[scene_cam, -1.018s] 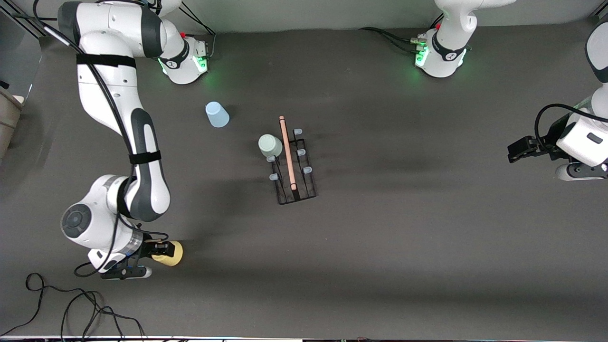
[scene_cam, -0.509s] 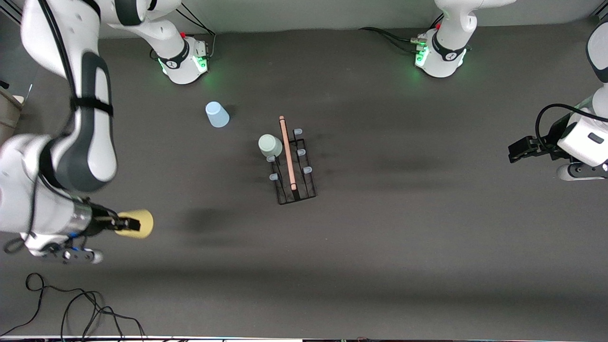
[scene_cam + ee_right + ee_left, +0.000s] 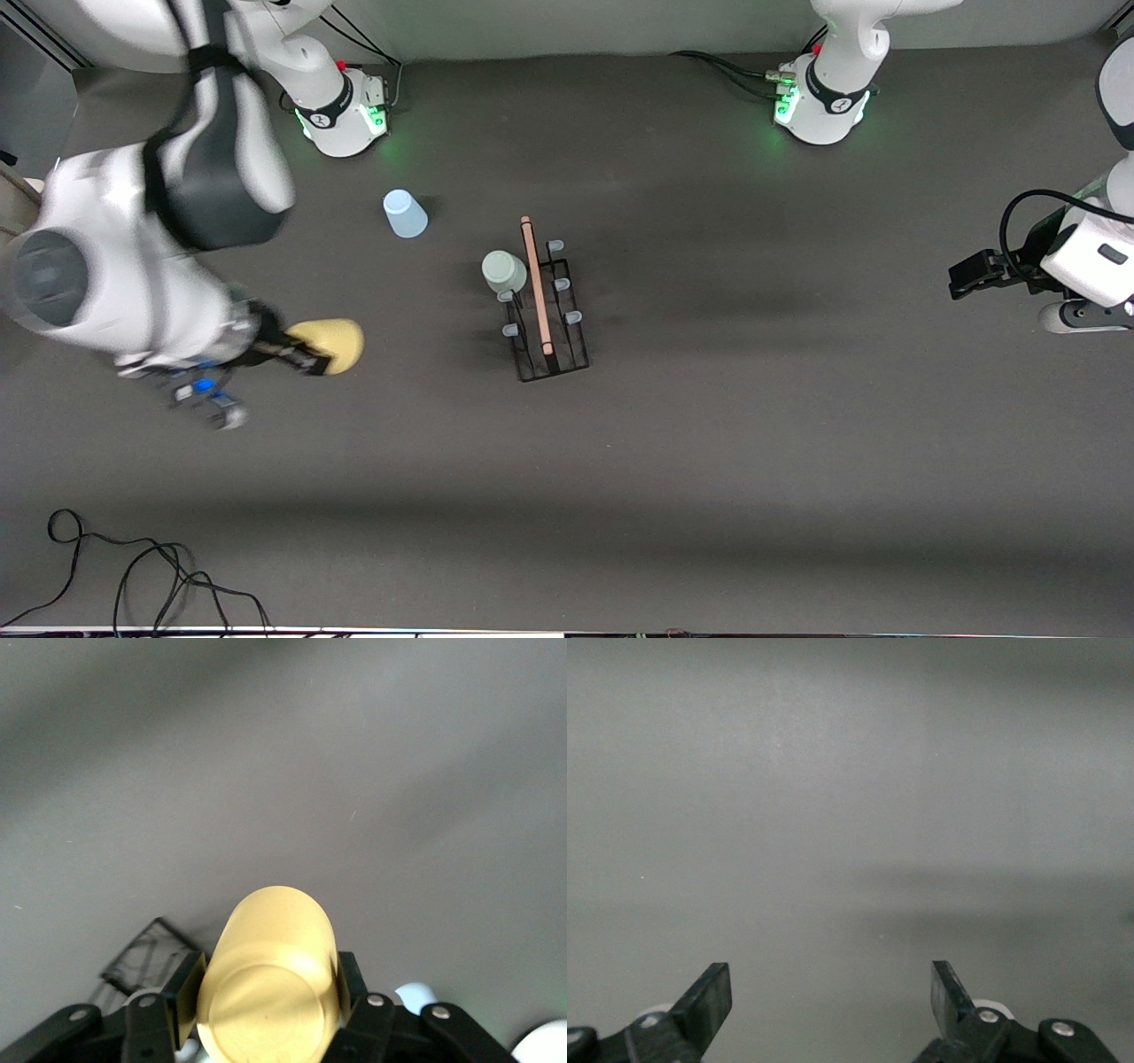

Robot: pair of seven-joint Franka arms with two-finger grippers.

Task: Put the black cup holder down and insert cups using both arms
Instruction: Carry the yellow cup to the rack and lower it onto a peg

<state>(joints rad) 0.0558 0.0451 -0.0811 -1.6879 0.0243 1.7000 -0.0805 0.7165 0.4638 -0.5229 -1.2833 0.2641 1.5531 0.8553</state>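
- Dark grey table [image 3: 753, 443], seen from above; both arm bases glow green along its top edge.
- Rack [image 3: 547, 306] stands mid-table, its wooden handle running over the wire base; the mint cup [image 3: 503, 271] already sits on a peg on the side toward the right arm's end.
- Right gripper [image 3: 297, 353] is clamped on the yellow cup [image 3: 330, 343], fingers pressing its two sides in the right wrist view [image 3: 270, 988].
- Change: a second ago this cup was low and near the front camera's edge of the table; it has since been lifted and carried toward the rack. The second insertion is judged under way.
- Blue cup [image 3: 404, 213] stands upside down on the table, near the right arm's base, untouched.
- Left gripper [image 3: 970, 276] waits over the left arm's end of the table, fingers [image 3: 709, 1001] wide apart and empty.
- No legible brand, label or writing.
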